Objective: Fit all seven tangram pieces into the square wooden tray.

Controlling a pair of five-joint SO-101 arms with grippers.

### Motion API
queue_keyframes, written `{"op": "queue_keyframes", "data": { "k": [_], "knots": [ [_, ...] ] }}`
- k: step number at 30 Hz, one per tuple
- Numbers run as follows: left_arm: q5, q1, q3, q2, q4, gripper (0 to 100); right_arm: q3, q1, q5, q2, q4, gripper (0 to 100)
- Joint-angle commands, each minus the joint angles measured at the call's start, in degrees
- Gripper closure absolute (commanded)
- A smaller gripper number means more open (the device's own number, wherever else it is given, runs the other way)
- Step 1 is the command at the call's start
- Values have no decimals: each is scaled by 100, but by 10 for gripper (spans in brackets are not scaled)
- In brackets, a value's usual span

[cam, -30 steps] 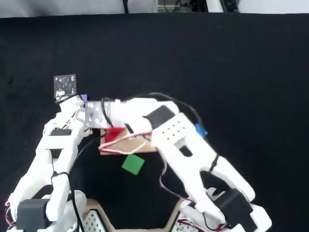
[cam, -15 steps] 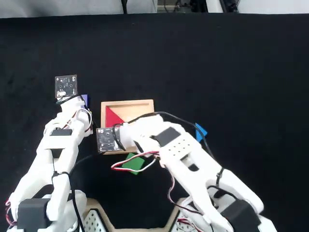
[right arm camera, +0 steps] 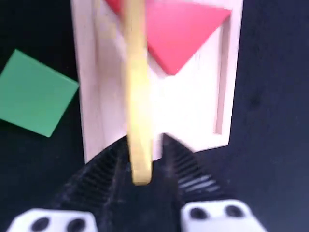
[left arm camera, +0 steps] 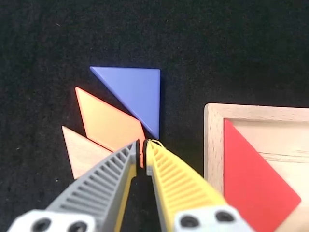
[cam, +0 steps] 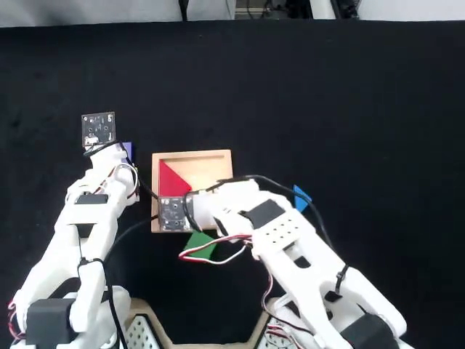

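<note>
The square wooden tray (cam: 211,163) lies in the middle with a red triangle (cam: 169,181) in its left half. My right gripper (right arm camera: 145,144) is opening around a yellow piece (right arm camera: 135,92) on edge over the tray's near-left part (right arm camera: 91,96). The red triangle (right arm camera: 178,29) lies beyond it. A green square (cam: 203,247) sits on the cloth just in front of the tray. My left gripper (left arm camera: 144,143) is shut, its tips at the meeting corners of a blue triangle (left arm camera: 135,92) and an orange parallelogram (left arm camera: 108,123), beside a pale wooden triangle (left arm camera: 79,152).
A small blue piece (cam: 301,196) lies to the right of the tray, next to the right arm (cam: 283,240). The left arm (cam: 91,211) stands to the left of the tray. Black cloth covers the table, open at the back and far right.
The right arm has drawn back from over the tray's far-left side to its near-left corner, uncovering the tray and red triangle. The left arm has kept still.
</note>
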Motion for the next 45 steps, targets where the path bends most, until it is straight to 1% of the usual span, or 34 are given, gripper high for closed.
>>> {"op": "queue_keyframes", "data": {
  "k": [1,3,11,18,19,20,21,22,24,26,27,31,35,38,41,45],
  "knots": [
    [9,22,-295,-167,18,946,4,176,-246,-198,281,821],
    [9,22,-295,-167,18,946,-22,202,-176,-198,501,819],
    [9,22,-295,-167,18,946,-356,325,-105,-207,668,820],
    [9,22,-295,-167,18,946,-1349,589,-97,-207,2031,822],
    [9,22,-295,-167,18,946,-1508,598,-123,-207,2163,832],
    [9,22,-303,-167,18,946,-1631,589,-141,-198,2259,864],
    [9,22,-303,-167,18,946,-1736,563,-176,-171,2312,922],
    [9,22,-295,-167,18,946,-1807,466,-343,-163,2259,993],
    [9,13,-286,-167,26,946,-1763,387,-1029,-163,1987,960],
    [18,4,-286,-167,35,946,-1648,378,-1846,-154,1468,992],
    [18,4,-286,-167,44,946,-1569,396,-2198,-154,1213,984],
    [26,4,-277,-167,44,946,-1288,484,-3244,13,554,988],
    [9,4,-277,-167,53,959,-1393,475,-4193,681,378,988],
    [9,4,-277,-167,62,970,-1807,484,-4457,1385,580,988],
    [9,4,-277,-167,62,970,-2255,475,-4484,2000,888,988],
    [9,4,-277,-167,62,970,-2536,484,-4484,2404,967,988]
  ]
}}
